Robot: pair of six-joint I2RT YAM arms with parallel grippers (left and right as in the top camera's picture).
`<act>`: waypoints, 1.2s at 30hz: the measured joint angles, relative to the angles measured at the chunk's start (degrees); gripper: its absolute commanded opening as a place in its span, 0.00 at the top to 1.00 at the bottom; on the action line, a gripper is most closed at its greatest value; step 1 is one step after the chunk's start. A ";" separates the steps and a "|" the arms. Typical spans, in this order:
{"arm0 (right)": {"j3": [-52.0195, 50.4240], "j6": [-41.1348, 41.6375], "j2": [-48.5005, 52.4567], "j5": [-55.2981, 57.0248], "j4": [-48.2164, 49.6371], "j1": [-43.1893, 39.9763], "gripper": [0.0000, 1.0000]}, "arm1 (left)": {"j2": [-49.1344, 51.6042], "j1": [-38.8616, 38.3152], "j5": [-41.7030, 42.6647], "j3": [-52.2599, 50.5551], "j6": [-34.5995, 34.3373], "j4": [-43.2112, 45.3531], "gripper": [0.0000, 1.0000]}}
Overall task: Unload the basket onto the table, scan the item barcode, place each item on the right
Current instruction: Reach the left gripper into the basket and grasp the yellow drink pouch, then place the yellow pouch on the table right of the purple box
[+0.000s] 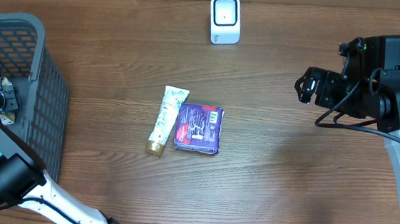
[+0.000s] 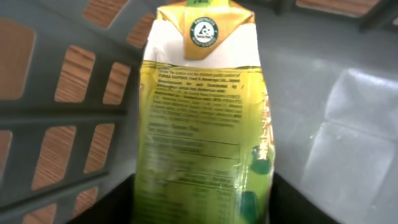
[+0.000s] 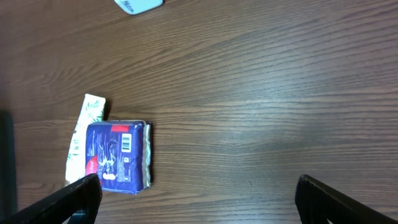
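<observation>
One green carton right at the left tool, inside the basket, grip unclear; right tool wide.

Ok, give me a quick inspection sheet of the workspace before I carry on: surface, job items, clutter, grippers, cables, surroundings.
Surface: wooden table, no spills seen.
Job's things: white scanner upright near the far edge; tube and purple packet lying side by side mid-table, the packet's barcode facing up; green-yellow carton inside the grey basket at the left.
Clutter: nothing seen.
Grippers: left gripper down in the basket with the carton between its fingers, grip not confirmed; right gripper open and empty, above the table's right side.
Cables: black cable looped at the right arm, not near the items.
Surroundings: nothing seen.
</observation>
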 measured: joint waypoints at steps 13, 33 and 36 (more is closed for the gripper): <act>0.00 0.87 0.00 0.00 0.35 0.00 0.00 | -0.22 -0.20 4.24 1.75 -10.69 -1.46 0.96; 0.00 0.87 0.00 0.00 1.46 0.00 0.00 | -40.09 -2.56 11.23 9.25 -36.94 -16.87 0.96; 0.00 0.87 0.00 0.00 1.51 0.00 0.00 | -43.67 -3.02 16.72 9.31 -39.30 -21.73 0.96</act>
